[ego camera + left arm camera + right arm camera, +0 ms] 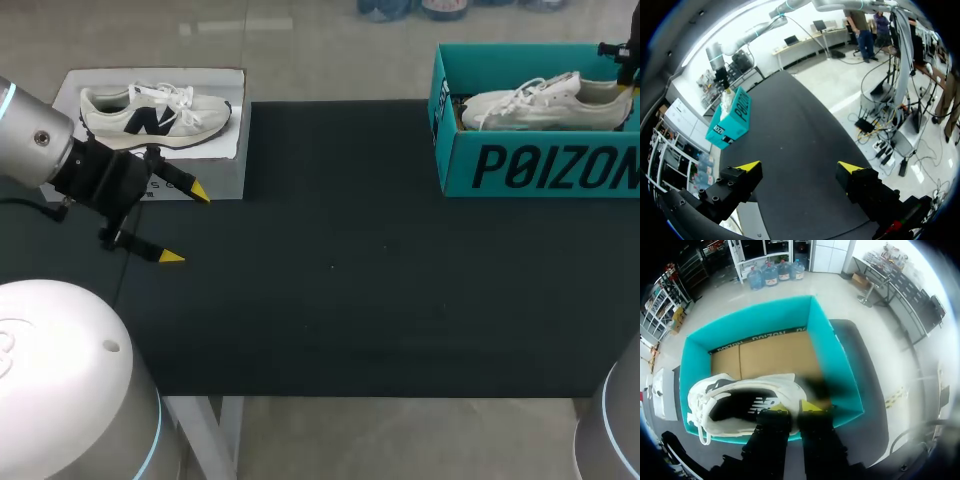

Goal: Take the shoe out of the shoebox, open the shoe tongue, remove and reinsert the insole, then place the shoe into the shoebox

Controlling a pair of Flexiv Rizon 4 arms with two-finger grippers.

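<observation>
The left gripper point(184, 224) hangs low over the near left part of the black mat point(350, 280), its two yellow-tipped fingers spread wide with nothing between them. It looks parked there, probably to leave the middle of the mat free as a place to set the shoe down and work on it.

Just beyond it, at the mat's far left corner, a pale box point(215, 165) carries a second sneaker point(155, 110), white with a dark side panel, lying on its side with the toe towards the middle of the table. This sneaker seems to play no part in the step in hand.

At the far right corner stands the teal shoebox point(540, 165), open at the top. The shoe point(545, 100), white with loose laces, hangs inside it above the cardboard floor, held by the right gripper. The right gripper point(795, 407) is closed on the shoe's heel, a sensible place to lift a sneaker by.

It has hold of the heel, though the spot is somewhat blurred. From overhead, only a sliver of the right arm shows at the table's far right edge, and the box wall hides the shoe's sole.
</observation>
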